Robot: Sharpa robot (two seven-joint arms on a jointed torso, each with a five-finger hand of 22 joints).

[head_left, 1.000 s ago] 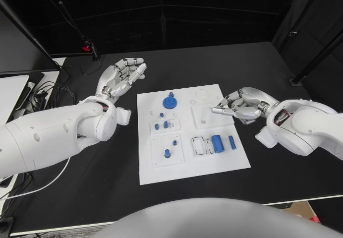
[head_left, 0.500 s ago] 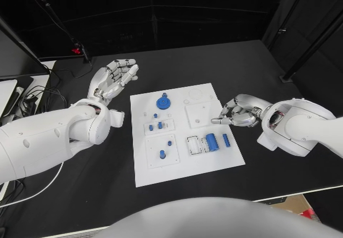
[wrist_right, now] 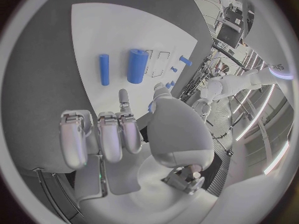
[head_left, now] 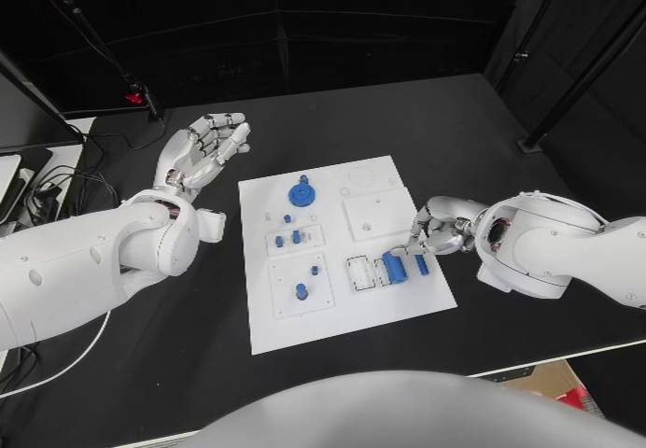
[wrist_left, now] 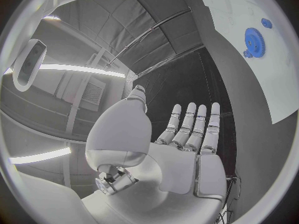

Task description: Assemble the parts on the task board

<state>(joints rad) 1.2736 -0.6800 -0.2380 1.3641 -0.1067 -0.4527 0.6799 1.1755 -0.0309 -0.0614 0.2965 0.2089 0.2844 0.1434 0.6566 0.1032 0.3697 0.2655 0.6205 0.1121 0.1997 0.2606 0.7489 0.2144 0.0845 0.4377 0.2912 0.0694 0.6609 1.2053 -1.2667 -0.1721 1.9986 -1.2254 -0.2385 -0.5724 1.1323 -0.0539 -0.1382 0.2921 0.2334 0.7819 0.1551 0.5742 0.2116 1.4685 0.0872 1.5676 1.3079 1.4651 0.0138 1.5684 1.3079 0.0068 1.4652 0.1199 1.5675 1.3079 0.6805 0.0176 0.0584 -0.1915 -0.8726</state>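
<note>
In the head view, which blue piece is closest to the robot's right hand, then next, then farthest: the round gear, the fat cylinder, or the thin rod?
From the right hand:
1. Thin rod, on the board's right edge, just below the fingers.
2. Fat cylinder, beside the rod, further in.
3. Round gear, at the board's far end.

A black table (head_left: 404, 121) carries the white task board (head_left: 337, 308).

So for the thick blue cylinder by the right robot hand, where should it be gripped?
Probably across the middle of the thick cylinder, fingers on its two long curved sides, coming from above. It lies flat on the board, with a thin cylinder close beside it, so an end-on approach looks awkward.
</note>
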